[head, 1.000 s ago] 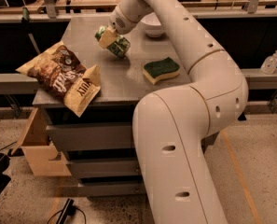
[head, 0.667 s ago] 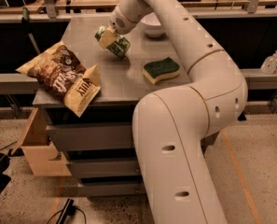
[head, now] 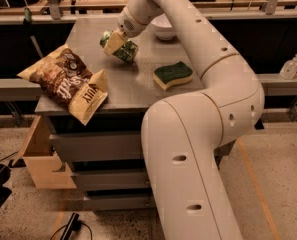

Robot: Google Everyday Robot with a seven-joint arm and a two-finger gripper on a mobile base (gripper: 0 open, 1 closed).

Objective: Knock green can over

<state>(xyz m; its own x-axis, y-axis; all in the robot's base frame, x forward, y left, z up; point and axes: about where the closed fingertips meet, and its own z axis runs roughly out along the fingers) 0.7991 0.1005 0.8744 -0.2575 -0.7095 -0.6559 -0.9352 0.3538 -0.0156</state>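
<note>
The green can (head: 124, 50) is dark green with a mottled lighter pattern and a silver top. It is tilted far over toward the left, near the back middle of the grey table (head: 133, 86). My gripper (head: 114, 43) sits right at the can, with its tan fingers (head: 116, 42) lying across the can's upper part and covering it. The arm reaches in from the lower right and arches over the table.
A brown snack bag (head: 68, 83) lies at the table's front left corner. A green-and-yellow sponge (head: 172, 74) lies right of the can. A white bowl (head: 162, 28) stands at the back behind the arm. An open cardboard box stands on the floor lower left.
</note>
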